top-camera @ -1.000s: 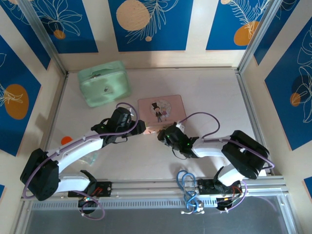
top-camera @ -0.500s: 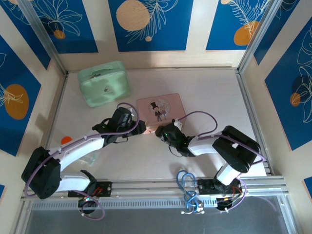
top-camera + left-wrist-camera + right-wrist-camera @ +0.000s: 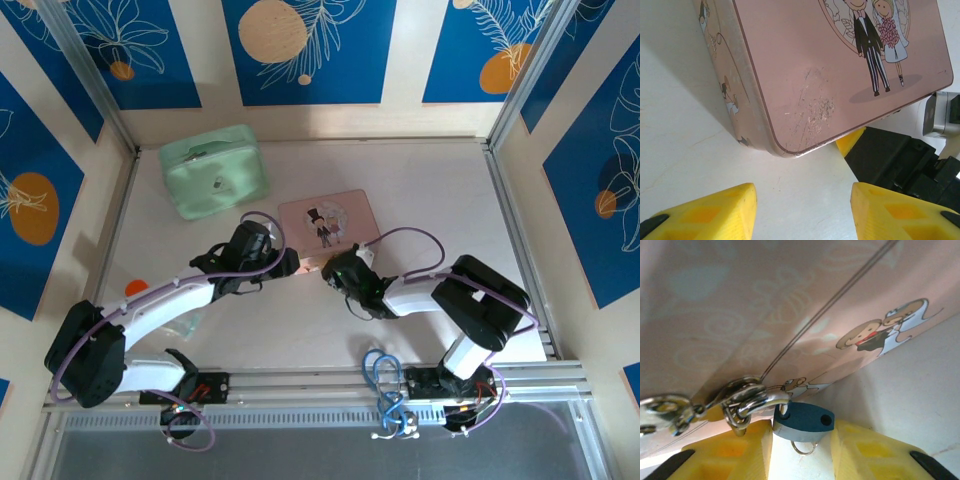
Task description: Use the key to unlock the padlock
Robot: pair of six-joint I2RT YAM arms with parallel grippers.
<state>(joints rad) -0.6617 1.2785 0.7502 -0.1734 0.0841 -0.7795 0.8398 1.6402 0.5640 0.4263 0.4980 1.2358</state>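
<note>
The padlock (image 3: 802, 421) is a tiny blue body with a silvery lower edge, and it sits between my right gripper's (image 3: 801, 440) yellow fingers, which are closing on it. Its silvery shackle (image 3: 760, 400) hooks through the metal rings at the front edge of the pink picture tin (image 3: 765, 315), and one hole in the blue body stands empty. A thin wire ring (image 3: 803, 447) hangs under the body; the key itself is hidden. From above, the right gripper (image 3: 328, 272) sits at the tin's (image 3: 328, 218) front edge. My left gripper (image 3: 802, 200) is open just short of the tin's near corner (image 3: 785, 150), with bare table between its fingers.
A mint-green case (image 3: 214, 172) stands at the back left. An orange spot (image 3: 136, 288) and a clear wrapper (image 3: 185, 322) lie beside the left arm. Blue cables (image 3: 385, 380) hang at the front rail. The right gripper's yellow finger (image 3: 852, 142) is close to the left gripper.
The right arm's elbow has swung inward to the left while its gripper stayed at the tin's front edge. The tin has shifted slightly left and away. The left arm has barely moved.
</note>
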